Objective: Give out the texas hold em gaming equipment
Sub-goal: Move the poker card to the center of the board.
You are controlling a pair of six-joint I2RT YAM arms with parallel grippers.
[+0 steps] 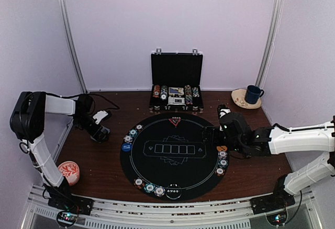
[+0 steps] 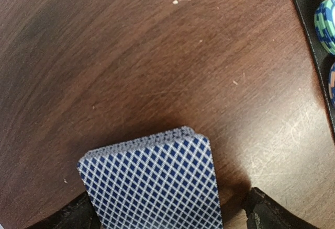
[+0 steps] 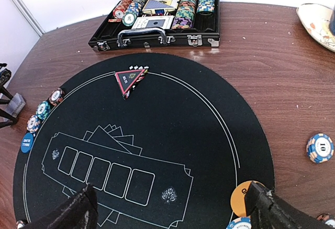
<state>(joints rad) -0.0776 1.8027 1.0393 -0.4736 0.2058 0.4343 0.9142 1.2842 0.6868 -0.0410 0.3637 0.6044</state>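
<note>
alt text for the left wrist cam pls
A stack of blue diamond-backed playing cards sits between the tips of the open left claw, over a dark brown wooden table. Striped poker chips on a black mat show at far right.

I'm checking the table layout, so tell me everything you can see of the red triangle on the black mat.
The red triangle is flat, with a red border and a dark centre bearing print too small to read. It lies on the round mat at its far edge, just before the open case, one corner pointing toward the arms. Nothing else touches it.
</note>
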